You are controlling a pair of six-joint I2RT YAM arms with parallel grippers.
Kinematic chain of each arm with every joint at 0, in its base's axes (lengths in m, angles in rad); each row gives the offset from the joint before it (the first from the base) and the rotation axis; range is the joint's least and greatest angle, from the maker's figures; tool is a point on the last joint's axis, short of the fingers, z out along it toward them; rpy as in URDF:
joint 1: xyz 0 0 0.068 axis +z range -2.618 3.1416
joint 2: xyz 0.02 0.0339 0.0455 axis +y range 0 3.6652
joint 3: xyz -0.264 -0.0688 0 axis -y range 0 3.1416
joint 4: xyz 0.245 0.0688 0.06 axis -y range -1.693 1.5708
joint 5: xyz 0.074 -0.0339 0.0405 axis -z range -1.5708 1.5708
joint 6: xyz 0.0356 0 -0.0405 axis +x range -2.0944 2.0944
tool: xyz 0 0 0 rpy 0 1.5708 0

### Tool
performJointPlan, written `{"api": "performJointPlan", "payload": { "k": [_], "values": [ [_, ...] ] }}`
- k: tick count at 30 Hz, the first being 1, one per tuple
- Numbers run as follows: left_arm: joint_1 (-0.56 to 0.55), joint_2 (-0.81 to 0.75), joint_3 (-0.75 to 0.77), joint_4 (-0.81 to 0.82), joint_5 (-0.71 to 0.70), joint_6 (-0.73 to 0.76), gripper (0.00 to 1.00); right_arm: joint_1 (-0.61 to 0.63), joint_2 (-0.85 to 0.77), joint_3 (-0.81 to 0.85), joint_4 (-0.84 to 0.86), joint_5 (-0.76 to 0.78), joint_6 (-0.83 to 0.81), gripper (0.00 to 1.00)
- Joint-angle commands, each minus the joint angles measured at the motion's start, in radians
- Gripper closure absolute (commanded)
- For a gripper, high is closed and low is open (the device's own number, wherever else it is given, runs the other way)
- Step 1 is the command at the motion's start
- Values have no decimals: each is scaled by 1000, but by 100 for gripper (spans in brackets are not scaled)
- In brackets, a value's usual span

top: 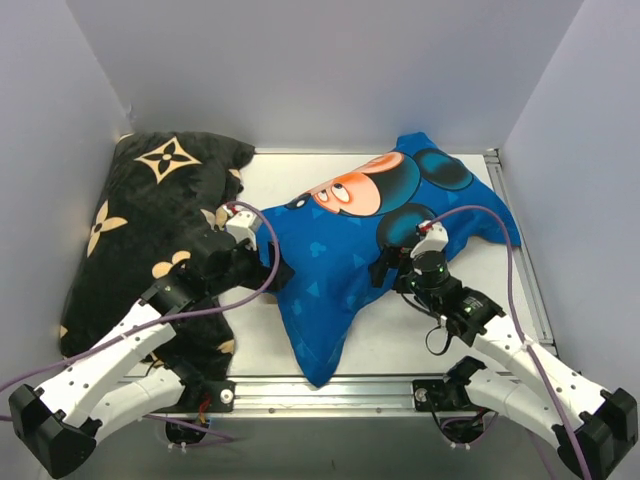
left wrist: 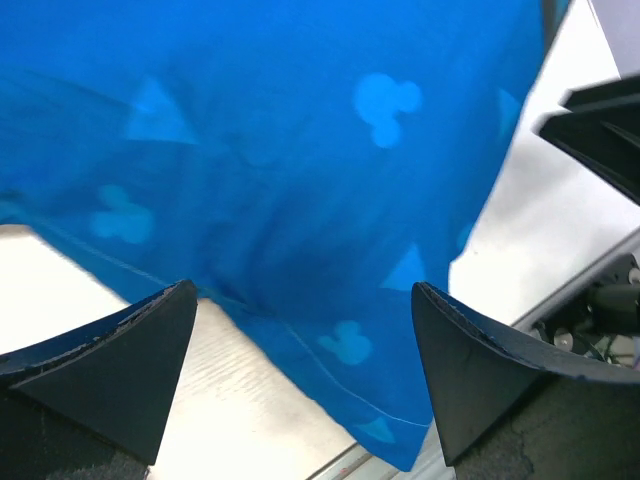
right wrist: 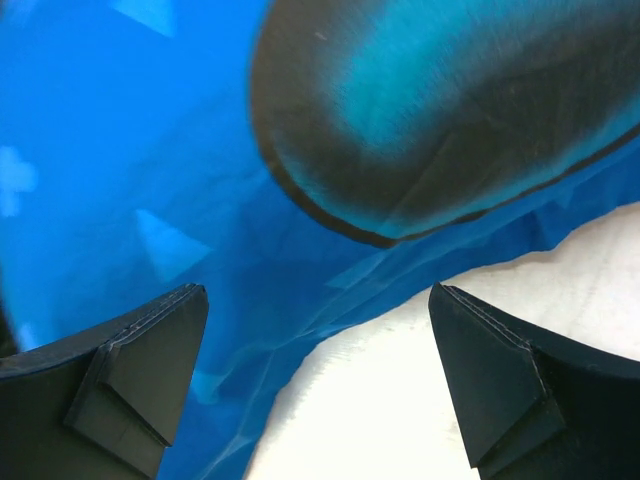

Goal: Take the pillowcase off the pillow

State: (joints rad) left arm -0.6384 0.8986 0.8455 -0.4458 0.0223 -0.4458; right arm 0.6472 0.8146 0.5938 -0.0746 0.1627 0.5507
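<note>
The blue pillowcase [top: 350, 250] with the cartoon mouse print lies across the middle of the table, puffed up; the white pillow is hidden inside it. My left gripper [top: 275, 268] is open at the case's left edge, its fingers [left wrist: 120, 370] spread over the blue hem [left wrist: 330, 330]. My right gripper [top: 385, 265] is open at the case's right edge, its fingers [right wrist: 130, 390] straddling the hem [right wrist: 330, 290] and bare table. Neither gripper holds the fabric.
A black cushion [top: 150, 230] with tan flower motifs lies at the left, under my left arm. White walls close in the back and both sides. The table's metal front rail [top: 330, 385] runs along the near edge.
</note>
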Motion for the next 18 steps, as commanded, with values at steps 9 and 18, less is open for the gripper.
{"api": "performJointPlan", "payload": {
  "k": [9, 18],
  "values": [
    [-115, 109, -80, 252, -270, -71, 2, -150, 231, -198, 591, -121, 143, 0],
    [-75, 350, 191, 372, -666, 42, 2, -139, 319, -207, 777, -138, 204, 74]
  ]
}}
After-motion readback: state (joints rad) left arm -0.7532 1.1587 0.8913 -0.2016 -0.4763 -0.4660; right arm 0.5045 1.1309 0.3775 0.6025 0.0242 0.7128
